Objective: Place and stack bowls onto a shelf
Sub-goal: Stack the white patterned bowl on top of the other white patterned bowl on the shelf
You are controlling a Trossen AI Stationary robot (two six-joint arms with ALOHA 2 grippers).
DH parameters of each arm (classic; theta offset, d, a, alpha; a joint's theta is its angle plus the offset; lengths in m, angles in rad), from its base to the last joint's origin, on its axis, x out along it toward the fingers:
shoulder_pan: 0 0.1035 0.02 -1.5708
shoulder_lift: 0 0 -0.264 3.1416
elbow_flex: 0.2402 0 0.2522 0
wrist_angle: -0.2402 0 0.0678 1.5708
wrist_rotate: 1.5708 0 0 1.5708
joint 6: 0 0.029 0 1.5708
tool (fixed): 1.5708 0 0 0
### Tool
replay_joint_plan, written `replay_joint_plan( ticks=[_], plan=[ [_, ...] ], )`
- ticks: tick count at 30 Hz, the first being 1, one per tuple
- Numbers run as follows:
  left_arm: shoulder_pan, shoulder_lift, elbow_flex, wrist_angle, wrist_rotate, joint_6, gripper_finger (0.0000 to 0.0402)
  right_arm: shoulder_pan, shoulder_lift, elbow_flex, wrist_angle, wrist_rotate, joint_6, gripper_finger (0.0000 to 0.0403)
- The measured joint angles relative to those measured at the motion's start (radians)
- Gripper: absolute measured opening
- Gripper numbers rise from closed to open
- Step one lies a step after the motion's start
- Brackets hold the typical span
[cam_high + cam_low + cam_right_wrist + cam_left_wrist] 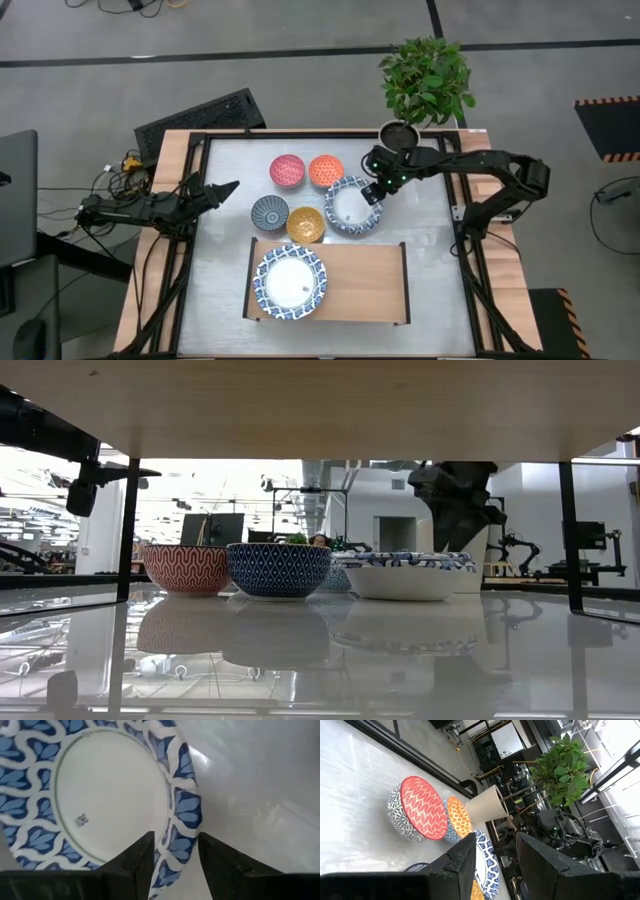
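High view: my right claw (372, 190) sits at the far rim of the big blue-white bowl (352, 205) near the table's middle; shelf (370, 285) by the near edge, w/ one big bowl (290, 283) at its left end. Left claw (228, 187) waits at the left edge.

Right wrist view: fingers (137, 862) straddle the rim (182, 815), narrow gap, not clamped yet. I'd say: seat deeper, pinch square, lift level.

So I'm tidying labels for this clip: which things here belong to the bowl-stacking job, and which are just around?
Job:
- shelf with one big bowl on it
- second big bowl, right tool straddling its rim
- pink, orange, grey, yellow bowls

Around:
- plant
- left tool, idle at the table's left
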Motion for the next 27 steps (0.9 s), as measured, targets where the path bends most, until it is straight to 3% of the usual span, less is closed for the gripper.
replay_joint_plan(
  ticks=[7,20,27],
  plan=[
    [0.0,0.0,0.0,0.0,0.0,0.0,0.0128,0.0,0.0,0.0,0.001,-0.023,-0.008,0.0135],
    [0.0,0.0,0.0,0.0,0.0,0.0,0.0128,0.0,0.0,0.001,-0.004,-0.035,-0.011,0.0028],
    [0.0,0.0,0.0,0.0,0.0,0.0,0.0128,0.0,0.0,0.063,-0.047,-0.039,-0.011,0.0019]
  ],
)
